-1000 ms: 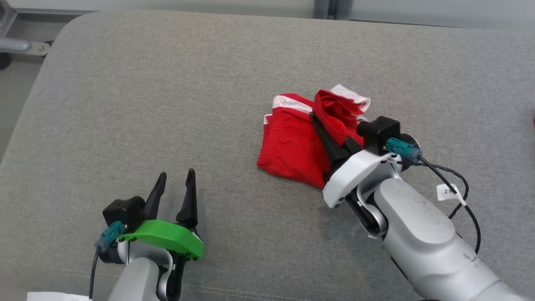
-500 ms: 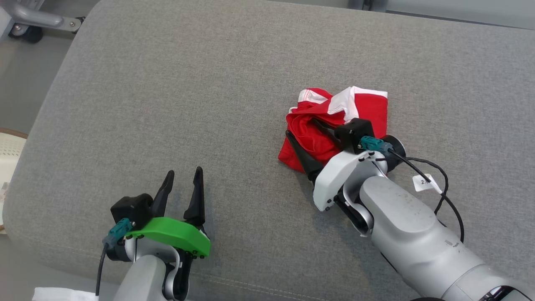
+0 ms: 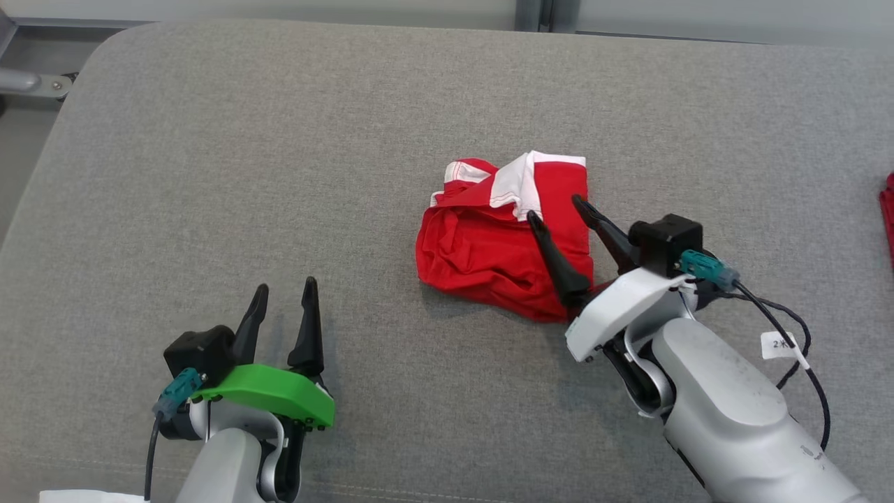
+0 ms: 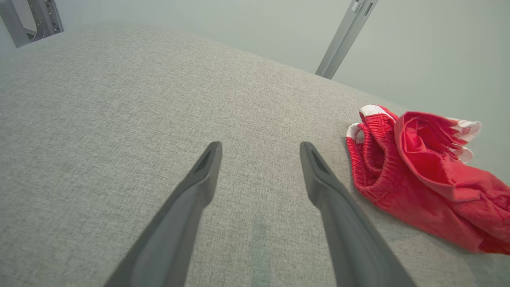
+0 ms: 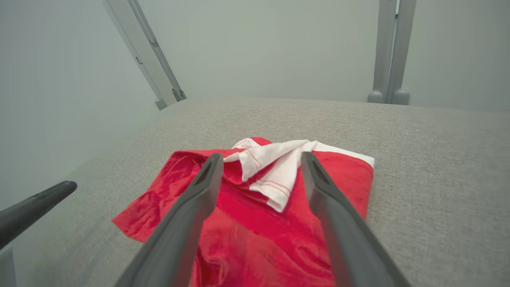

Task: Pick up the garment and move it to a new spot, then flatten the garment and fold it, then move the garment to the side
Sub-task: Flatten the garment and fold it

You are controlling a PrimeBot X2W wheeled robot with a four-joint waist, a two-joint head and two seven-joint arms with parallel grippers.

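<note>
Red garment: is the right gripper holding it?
No, the right gripper is open above the red garment, which lies loose.

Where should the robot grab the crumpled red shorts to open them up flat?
Probably pinch the white-edged flap folded over the top of the red shorts, coming from the robot's side with the open right gripper, which hovers over them. That loose edge lies uppermost, easy to pinch.

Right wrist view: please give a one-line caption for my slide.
Open right gripper poised over the crumpled red and white garment on the grey cushion.
</note>
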